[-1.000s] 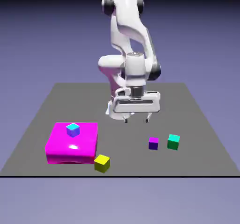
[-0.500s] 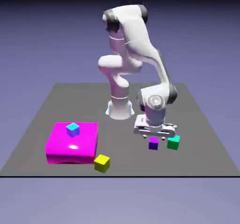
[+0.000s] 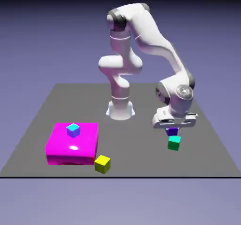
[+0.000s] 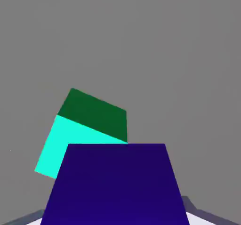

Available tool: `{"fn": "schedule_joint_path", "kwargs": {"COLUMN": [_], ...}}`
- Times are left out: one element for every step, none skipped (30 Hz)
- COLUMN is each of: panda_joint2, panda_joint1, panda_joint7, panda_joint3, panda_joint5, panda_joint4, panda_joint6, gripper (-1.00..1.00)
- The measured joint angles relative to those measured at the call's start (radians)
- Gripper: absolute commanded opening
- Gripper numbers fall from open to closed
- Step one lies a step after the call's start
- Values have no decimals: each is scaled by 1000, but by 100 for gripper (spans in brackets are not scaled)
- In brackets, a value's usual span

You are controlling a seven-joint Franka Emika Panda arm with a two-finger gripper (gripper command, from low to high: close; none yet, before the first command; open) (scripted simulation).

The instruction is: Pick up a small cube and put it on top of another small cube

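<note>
Tool: your tool (image 3: pixel 173 127) is closed on the purple cube, fingers apart by its width.
Purple cube (image 3: pixel 172 132): it has left its spot on the tabletop (image 3: pixel 136 158) and now hangs just by the green cube (image 3: pixel 174 143), on the far side.
Meaning: the grasp seems done; the green cube looks your likely base, so align above it before lowering.

In the exterior view we see a flat, dark grey, four-sided desk (image 3: pixel 70 106) with a thin black front edge, set before a plain blue-violet backdrop (image 3: pixel 37 40) that darkens to black along the top and turns paler below the desk's front edge.
</note>
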Motion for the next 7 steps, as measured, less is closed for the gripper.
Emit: {"fn": "schedule_joint_path", "kwargs": {"panda_joint2": [31,61,92,123,123,123,123], "panda_joint1": [13,26,39,52,52,52,52], "panda_joint7": [12,23,35,46,47,48,48], "panda_joint3": [-13,-27,-40,-53,-53,-53,-54], "panda_joint5": [-18,-36,-54,-73,-73,-76,-76], "panda_joint4": [-16,-32,-48,-64,-64,-64,-64], "panda_joint6": [43,87,130,174,174,174,174], "gripper": [-100,-100,-100,-100,100,100,100]}}
